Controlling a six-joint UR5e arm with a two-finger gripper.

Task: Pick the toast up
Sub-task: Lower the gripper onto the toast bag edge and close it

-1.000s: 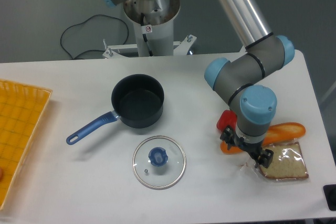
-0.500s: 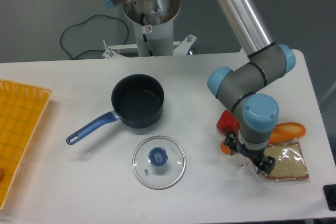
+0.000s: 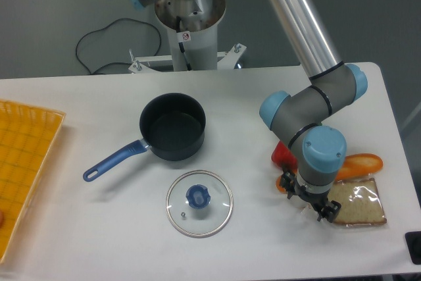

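The toast [image 3: 358,205] lies flat on the white table at the front right, a pale tan slice with a brown crust in clear crinkly plastic. My gripper [image 3: 309,201] points down at the toast's left edge, low over the table. The arm's blue wrist cap sits above the fingers, which are wide open, but I cannot tell whether they touch the plastic. The toast rests on the table.
An orange-brown baguette [image 3: 358,164] lies just behind the toast. A red object [image 3: 283,156] sits left of the wrist. A dark saucepan [image 3: 172,126] with a blue handle, a glass lid [image 3: 199,203] and a yellow tray [image 3: 23,172] lie to the left.
The gripper has come down towards the table, at the toast's left edge. The toast has not moved.
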